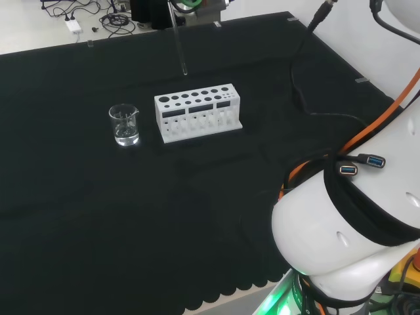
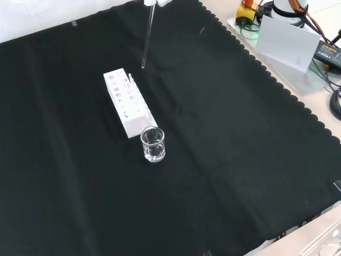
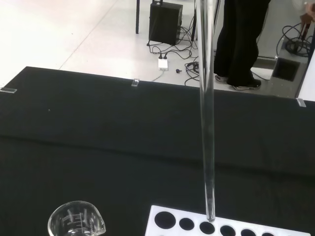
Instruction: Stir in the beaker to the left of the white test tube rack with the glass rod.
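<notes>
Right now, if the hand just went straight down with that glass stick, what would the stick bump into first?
Probably the white test tube rack. In the wrist view the glass rod hangs upright with its tip just above the rack's holes. The beaker stands off to the side, out of that line. Depth is hard to judge, so it may land beside the rack.

A wide black cloth with a scalloped edge covers the bench, held at its borders by small clear clips. Beyond the far edge lies a pale, glossy floor catching soft light. On it stands a black box-shaped unit, with a tangle of dark cables and a white plug adapter beside it (the same white adapter shows at the head view's top left). In the front view, a tilted white panel stands beyond the cloth's right border.
</notes>
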`<state>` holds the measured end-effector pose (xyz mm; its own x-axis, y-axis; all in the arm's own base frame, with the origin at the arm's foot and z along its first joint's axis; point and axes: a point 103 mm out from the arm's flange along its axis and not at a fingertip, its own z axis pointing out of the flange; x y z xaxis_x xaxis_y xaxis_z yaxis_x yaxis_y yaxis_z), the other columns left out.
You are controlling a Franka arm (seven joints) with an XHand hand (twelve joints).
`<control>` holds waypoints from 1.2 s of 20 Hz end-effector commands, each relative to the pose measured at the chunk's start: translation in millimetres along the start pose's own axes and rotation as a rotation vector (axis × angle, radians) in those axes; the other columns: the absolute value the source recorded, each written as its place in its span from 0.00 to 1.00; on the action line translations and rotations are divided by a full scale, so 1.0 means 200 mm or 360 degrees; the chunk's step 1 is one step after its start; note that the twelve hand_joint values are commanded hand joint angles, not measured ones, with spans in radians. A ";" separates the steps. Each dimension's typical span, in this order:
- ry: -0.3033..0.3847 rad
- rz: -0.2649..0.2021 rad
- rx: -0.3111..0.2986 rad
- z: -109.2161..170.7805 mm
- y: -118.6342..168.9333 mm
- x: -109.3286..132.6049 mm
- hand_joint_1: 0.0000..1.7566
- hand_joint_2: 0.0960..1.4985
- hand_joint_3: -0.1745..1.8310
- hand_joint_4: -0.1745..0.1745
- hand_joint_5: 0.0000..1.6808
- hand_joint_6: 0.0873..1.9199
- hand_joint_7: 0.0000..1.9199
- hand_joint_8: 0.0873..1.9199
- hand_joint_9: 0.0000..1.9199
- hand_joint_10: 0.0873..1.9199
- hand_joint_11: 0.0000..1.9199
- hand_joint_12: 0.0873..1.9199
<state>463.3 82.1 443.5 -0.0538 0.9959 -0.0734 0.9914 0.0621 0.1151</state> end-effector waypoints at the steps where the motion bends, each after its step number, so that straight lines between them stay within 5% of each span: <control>1: -0.0009 -0.0011 0.0001 -0.01 -0.01 0.01 0.75 0.70 0.03 0.00 0.74 0.10 0.63 0.47 0.85 0.37 0.85 0.29; 13: 0.0027 -0.0029 -0.0009 0.02 -0.04 0.07 0.75 0.70 0.03 0.00 0.74 0.09 0.63 0.46 0.85 0.36 0.85 0.28; 24: 0.0087 -0.0191 -0.0024 0.07 0.01 0.25 0.75 0.70 0.03 0.00 0.75 0.09 0.63 0.46 0.85 0.36 0.85 0.28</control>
<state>458.0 117.3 432.1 -0.1415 0.9893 -0.0363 0.9811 0.1450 0.1282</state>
